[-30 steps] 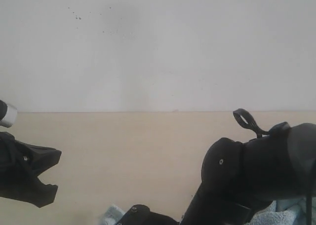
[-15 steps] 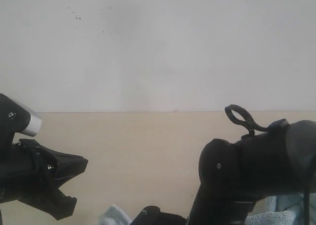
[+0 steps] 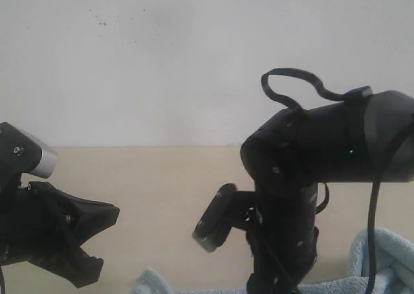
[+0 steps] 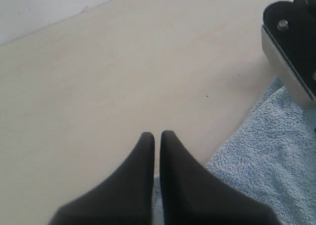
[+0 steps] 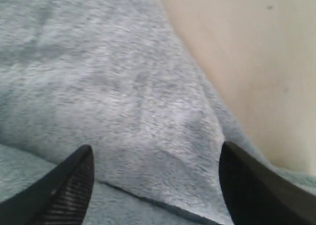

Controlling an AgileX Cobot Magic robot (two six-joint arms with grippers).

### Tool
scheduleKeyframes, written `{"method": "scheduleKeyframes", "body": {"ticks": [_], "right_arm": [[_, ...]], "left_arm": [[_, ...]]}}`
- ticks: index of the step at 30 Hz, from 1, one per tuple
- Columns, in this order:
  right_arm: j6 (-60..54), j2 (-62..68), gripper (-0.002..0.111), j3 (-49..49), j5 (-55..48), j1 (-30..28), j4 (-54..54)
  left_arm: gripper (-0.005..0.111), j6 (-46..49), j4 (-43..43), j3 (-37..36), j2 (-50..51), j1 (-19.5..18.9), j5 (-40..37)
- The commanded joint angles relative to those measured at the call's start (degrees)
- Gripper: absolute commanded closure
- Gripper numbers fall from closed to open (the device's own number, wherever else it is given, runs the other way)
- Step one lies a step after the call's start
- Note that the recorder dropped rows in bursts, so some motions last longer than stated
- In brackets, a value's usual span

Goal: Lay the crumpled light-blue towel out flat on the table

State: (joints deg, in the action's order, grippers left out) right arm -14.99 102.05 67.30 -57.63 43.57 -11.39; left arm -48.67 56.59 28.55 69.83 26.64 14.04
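Left gripper (image 4: 154,134): clenched, fingers pressed together, nothing between them. Tips sit over the bare table (image 4: 98,71), with the towel (image 4: 276,156) edge just beside. Right gripper (image 5: 155,151): released, jaws spread wide and empty, hanging over a fold of the towel near its border with the table. Exterior view: the towel lies low in front, humped up on my right side.

White wall (image 3: 207,61) across the back, plain. Few dark specks (image 3: 102,22) on it, upper left in exterior view. Light soft, even.
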Motion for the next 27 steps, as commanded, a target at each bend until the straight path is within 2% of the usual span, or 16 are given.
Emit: {"method": "scheduleKeyframes", "body": {"ticks": [1,4,6,8,9,12,16,17,19,23,27], "right_arm": [[8.7,-0.8,0.041,0.8,1.4,-12.1,-2.9],[16.2,-3.1,0.041,0.7,0.8,-29.3,-1.6],[14.1,-3.6,0.041,0.7,-4.6,-40.6,4.7],[7.0,-3.6,0.041,-1.0,-11.1,-52.3,16.2],[2.0,-3.6,0.041,-2.8,-12.2,-57.0,24.0],[-8.2,-3.6,0.041,-7.9,-10.1,-63.9,37.7],[-12.7,-3.6,0.041,-12.5,-5.8,-66.3,41.8],[-13.2,-3.6,0.041,-13.0,-4.0,-66.3,43.3],[-16.3,-3.6,0.041,-13.5,-1.4,-66.3,48.5],[-23.8,-3.6,0.041,-13.4,-0.8,-65.0,60.1],[-31.2,-3.6,0.041,-12.5,-0.9,-57.3,65.5]], "left_arm": [[0.103,0.1,0.2,0.2,0.2,-0.1,0.7],[0.103,-1.5,0.2,0.2,0.2,-0.1,0.6],[0.103,-5.9,0.2,0.2,0.6,-0.1,0.6],[0.103,-8.8,0.2,0.2,2.4,-0.1,0.8],[0.103,-8.8,0.5,0.2,3.5,-0.1,1.3],[0.097,-10.2,5.7,0.2,6.4,0.2,2.6],[0.07,-14.5,12.3,0.5,9.2,3.8,2.6],[0.059,-14.9,12.6,0.8,9.6,5.5,1.8],[0.05,-16.3,12.6,1.8,10.3,7.9,-1.3],[0.048,-23.2,12.6,3.3,12.7,10.6,-6.2],[0.048,-30.4,12.6,5.3,15.9,10.6,-4.7]]}}
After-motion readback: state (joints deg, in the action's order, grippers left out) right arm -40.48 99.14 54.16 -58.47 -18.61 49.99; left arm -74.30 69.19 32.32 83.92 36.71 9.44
